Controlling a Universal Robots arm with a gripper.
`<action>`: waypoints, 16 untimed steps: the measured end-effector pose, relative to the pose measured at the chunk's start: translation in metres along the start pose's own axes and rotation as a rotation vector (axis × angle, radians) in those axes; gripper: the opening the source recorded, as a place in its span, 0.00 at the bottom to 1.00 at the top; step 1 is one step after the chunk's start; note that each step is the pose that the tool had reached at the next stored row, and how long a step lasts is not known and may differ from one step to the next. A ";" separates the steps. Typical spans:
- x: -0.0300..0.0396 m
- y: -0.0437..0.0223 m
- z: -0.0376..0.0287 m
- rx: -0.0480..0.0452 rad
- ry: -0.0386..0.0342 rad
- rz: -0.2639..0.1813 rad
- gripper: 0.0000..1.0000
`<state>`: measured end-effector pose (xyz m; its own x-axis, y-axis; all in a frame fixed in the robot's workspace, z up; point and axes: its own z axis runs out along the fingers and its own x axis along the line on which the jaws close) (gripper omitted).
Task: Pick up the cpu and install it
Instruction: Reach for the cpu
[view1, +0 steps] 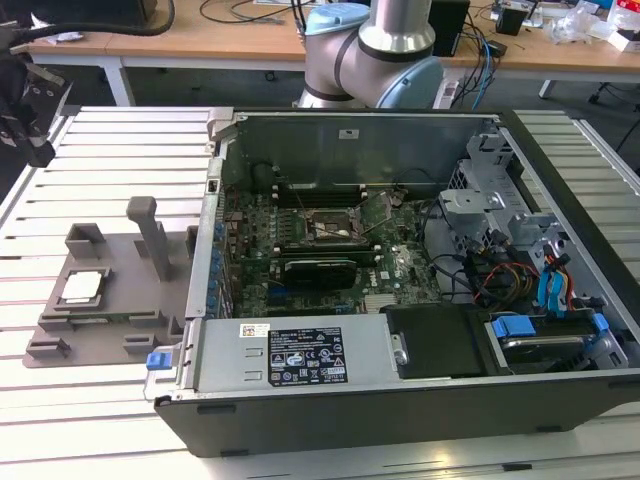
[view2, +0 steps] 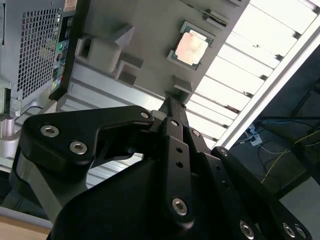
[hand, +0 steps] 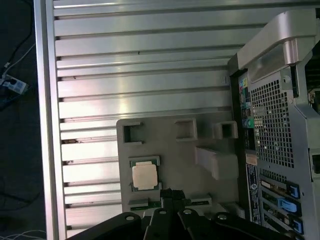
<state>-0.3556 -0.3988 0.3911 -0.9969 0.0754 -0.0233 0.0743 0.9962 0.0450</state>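
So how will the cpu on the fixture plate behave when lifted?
Probably stiff and light: the cpu looks a thin flat square. It lies flat on the fixture plate, so it shouldn't roll or tip. Its smooth metal top may be slippery.

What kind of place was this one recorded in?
Probably a robotics lab: an open computer case on a slatted aluminium table, a cpu on a grey fixture plate, cable-strewn wooden desks behind.

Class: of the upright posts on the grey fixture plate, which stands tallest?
The narrow post rising between the cpu and the computer case in the exterior view; the other posts are low, squat blocks.
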 end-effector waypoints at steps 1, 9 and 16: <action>0.0025 -0.0002 0.0000 0.0001 0.0000 0.000 0.11; 0.0301 -0.0023 -0.0004 0.0000 -0.0001 0.000 0.11; 0.0488 -0.0037 -0.0005 0.0016 -0.0003 0.000 0.11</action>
<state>-0.4044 -0.3989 0.3904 -0.9969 0.0751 -0.0235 0.0740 0.9963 0.0434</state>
